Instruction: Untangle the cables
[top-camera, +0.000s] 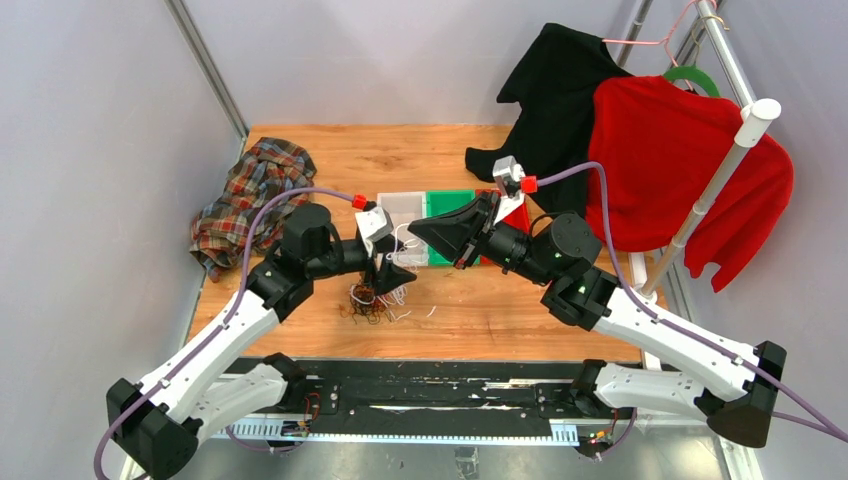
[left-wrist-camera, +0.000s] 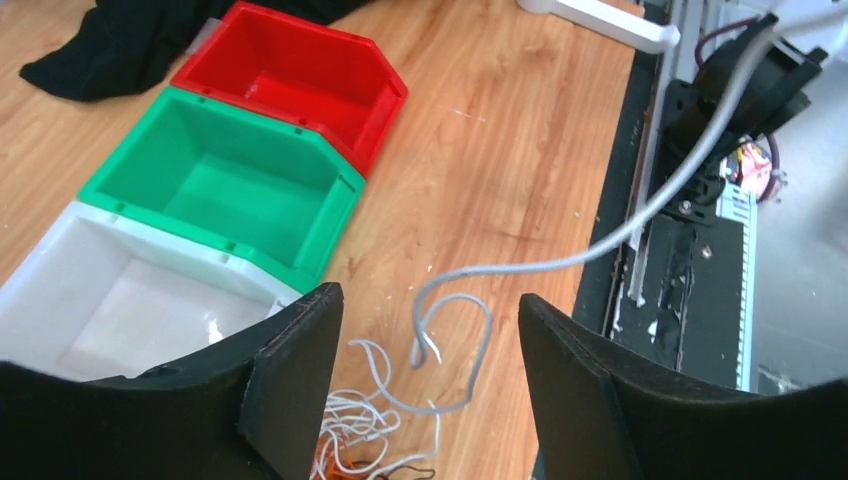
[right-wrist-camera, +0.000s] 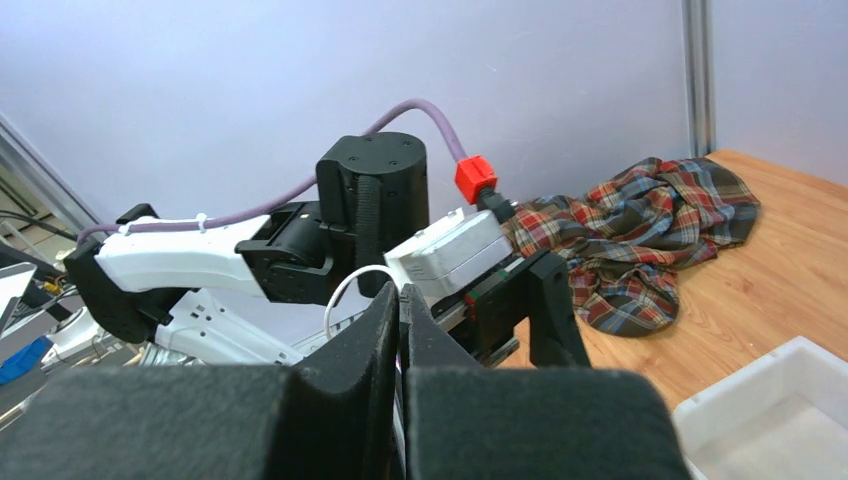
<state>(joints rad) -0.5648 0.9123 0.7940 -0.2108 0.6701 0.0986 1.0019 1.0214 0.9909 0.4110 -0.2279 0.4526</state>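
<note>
The cables lie in a small tangle of white, orange and black strands on the wooden table. One white cable rises out of it and curls into a loop in the air. My left gripper hangs high above the tangle, open, its two fingers on either side of that loop without touching it. My right gripper is shut on the white cable, which arcs out from between its pads. In the top view the right gripper points left, close to the left gripper.
White, green and red bins stand in a row behind the tangle. A plaid shirt lies at the back left. Black and red garments hang on a rack at the right.
</note>
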